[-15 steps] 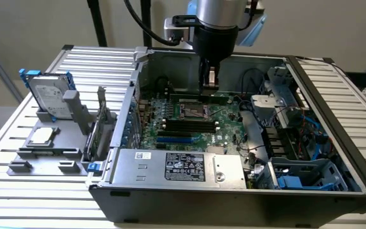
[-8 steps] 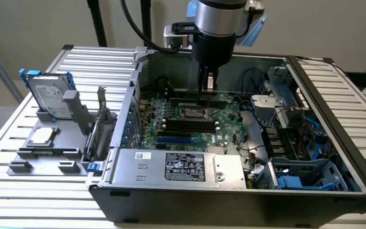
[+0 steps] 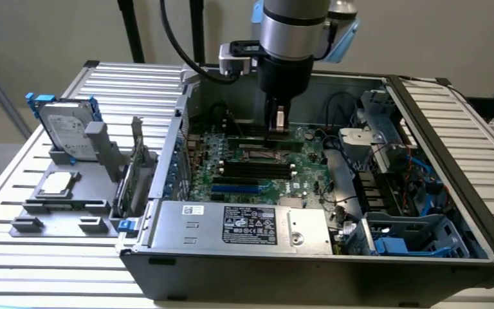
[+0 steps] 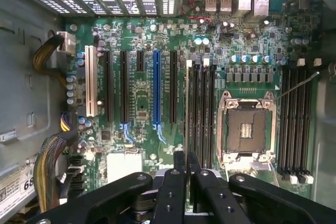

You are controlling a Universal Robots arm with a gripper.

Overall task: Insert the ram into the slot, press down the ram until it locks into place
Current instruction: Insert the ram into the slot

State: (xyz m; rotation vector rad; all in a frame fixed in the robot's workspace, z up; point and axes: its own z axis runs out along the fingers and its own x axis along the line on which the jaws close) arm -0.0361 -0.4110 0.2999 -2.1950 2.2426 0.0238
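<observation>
My gripper [image 3: 277, 129] hangs inside the open computer case, above the motherboard [image 3: 307, 151]. In the wrist view its black fingers [image 4: 176, 174] are pressed close together, the gripper [image 4: 186, 156] shut on the ram [image 4: 187, 108]. I see the ram edge-on as a thin pale line running out from the fingertips. That line lies over the outermost slot of a row of black memory slots [image 4: 205, 114] with pale end clips, between the expansion slots and the CPU socket. The same row is visible in the exterior view [image 3: 256, 170]. Whether the ram touches the slot I cannot tell.
The silver CPU socket [image 4: 247, 127] [image 3: 260, 154] lies beside the row, with a second bank of memory slots [image 4: 295, 129] beyond it. A blue slot [image 4: 156, 93] and cable bundles [image 4: 47, 56] are nearby. Outside the case, a fixture holds a hard drive [image 3: 67, 132] and an upright card [image 3: 136, 174].
</observation>
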